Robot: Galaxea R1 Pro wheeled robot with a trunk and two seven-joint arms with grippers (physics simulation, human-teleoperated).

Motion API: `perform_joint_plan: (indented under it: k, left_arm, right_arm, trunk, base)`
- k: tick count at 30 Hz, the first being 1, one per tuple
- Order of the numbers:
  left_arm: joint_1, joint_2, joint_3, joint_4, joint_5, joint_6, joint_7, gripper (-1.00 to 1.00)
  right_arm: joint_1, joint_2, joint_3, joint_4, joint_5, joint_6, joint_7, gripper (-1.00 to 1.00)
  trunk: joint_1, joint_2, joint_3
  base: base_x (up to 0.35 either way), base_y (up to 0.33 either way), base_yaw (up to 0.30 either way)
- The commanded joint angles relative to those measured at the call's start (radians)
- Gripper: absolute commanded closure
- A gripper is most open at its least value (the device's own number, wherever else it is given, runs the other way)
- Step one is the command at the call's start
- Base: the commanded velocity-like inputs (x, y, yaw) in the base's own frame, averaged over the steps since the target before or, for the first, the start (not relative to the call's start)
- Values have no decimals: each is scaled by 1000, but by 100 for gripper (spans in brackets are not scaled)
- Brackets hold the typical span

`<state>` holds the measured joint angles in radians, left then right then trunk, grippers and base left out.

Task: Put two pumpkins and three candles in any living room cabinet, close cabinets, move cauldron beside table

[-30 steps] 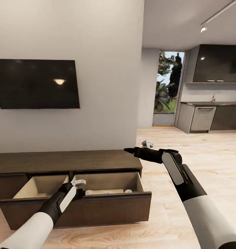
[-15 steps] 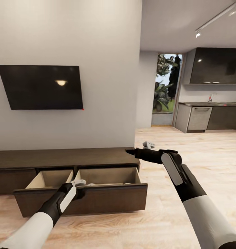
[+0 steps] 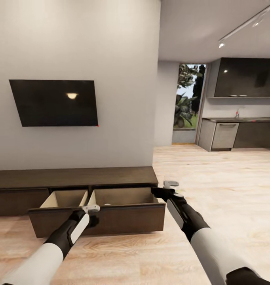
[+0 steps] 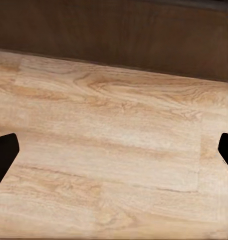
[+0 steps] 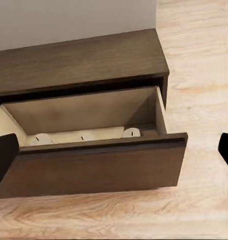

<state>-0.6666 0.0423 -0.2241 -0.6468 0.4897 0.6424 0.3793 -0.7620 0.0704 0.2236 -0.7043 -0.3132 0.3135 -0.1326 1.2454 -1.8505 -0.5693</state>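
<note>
Three candles (image 5: pixel 84 136) lie in the open cabinet (image 5: pixel 93 165) drawer ahead of the right pincer (image 3: pixel 163 189); both pincers, left (image 3: pixel 89 209) included, gape apart.

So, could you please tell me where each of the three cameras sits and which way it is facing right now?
Head view: from the robot's head, looking forward and down at the cabinet with its open drawer; both arms show, with the left end effector and right end effector.
Left wrist view: near the left end effector, facing the wood floor below the dark drawer front; black fingertips at the edges.
Right wrist view: near the right end effector, facing the open drawer holding three candles; fingertips at the edges.
Head and right wrist views share the open drawer.
</note>
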Motion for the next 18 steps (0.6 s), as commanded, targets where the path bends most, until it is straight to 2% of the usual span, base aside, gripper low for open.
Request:
perform_joint_plan:
  k: [1,4,6,9,10,12,15,18]
  left_arm:
    - [0,-9,-8,2,8,-20,10,-100]
    - [1,-26,-10,26,13,-121,11,-100]
    - [2,-30,-11,60,14,-162,10,-100]
    - [2,-53,-12,158,10,-267,8,-100]
    - [2,-57,-13,173,10,-288,8,-100]
    - [2,-76,-20,241,8,-375,2,-100]
    - [3,-92,-38,322,7,-467,-2,-100]
    - [4,-114,-63,411,7,-590,-4,-100]
  right_arm:
    - [-1,4,16,50,-9,-50,-10,-100]
    - [0,16,53,207,-9,-226,-11,-100]
    - [0,19,64,273,-8,-292,-11,-100]
    - [0,24,73,374,-8,-363,-8,-100]
    - [0,25,74,386,-8,-370,-8,-100]
    - [6,33,76,428,-7,-399,-4,-100]
    - [47,39,82,446,-6,-458,-3,-100]
    - [78,46,114,456,-6,-530,-5,-100]
  trunk:
    - [-5,7,2]
    - [-16,28,12]
    - [-24,42,18]
    - [-35,63,27]
    - [-39,70,30]
    - [-47,84,37]
    - [-58,105,46]
    - [-70,126,55]
  base:
    - [-277,0,0]
    - [-226,0,0]
    - [-195,0,0]
    - [-96,0,0]
    - [-46,0,0]
    - [-19,0,0]
    - [-7,0,0]
    - [-1,0,0]
